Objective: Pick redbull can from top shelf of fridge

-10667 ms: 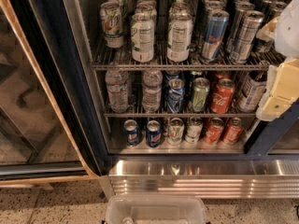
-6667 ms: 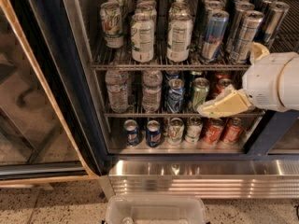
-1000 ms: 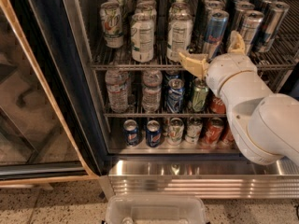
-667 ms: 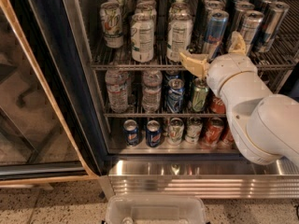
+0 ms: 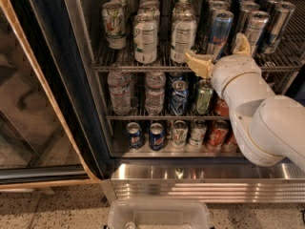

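On the silver wire-bar top shelf (image 5: 138, 68) of the dark-framed glass-door fridge (image 5: 57, 56), right of wide white-labelled cans (image 5: 145, 38), we see the tall, slim blue-and-silver aluminium redbull can (image 5: 220, 31). It stands upright, long axis vertical, silver lid up. Our smooth cream gripper (image 5: 215, 49) sits at the shelf's front edge. Its blunt fingers (image 5: 199, 64) are spread wider than the can, which stands between them, ungripped. Greyer slim cans (image 5: 276, 20) stand farther right.
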### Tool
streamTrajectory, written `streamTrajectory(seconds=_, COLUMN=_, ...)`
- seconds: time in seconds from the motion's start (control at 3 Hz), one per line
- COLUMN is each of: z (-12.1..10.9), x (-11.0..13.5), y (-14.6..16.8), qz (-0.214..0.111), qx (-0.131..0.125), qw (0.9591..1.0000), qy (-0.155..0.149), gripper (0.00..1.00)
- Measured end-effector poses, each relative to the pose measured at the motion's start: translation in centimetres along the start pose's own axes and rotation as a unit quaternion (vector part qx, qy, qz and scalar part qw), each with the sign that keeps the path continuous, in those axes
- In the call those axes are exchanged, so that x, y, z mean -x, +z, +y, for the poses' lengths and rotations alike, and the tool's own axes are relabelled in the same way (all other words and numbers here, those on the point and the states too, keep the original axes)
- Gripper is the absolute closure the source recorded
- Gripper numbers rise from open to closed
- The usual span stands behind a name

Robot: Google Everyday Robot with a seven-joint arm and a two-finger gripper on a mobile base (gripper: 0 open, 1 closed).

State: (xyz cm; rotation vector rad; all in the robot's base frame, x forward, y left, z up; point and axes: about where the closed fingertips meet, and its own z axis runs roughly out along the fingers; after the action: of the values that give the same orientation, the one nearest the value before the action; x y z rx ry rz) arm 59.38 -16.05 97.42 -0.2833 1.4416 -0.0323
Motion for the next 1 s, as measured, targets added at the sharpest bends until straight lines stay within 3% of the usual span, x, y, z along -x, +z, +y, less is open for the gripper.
streamTrajectory(seconds=0.33, z=-0.93, x=-0.33, y=1.69, qz=0.001, qx=-0.012, qw=0.9999, qy=-0.003, gripper=0.3)
streamTrajectory(seconds=1.0, z=-1.24, x=-0.33, y=2.25, qz=0.001, qx=-0.014, qw=0.9999, qy=-0.004, gripper=0.38)
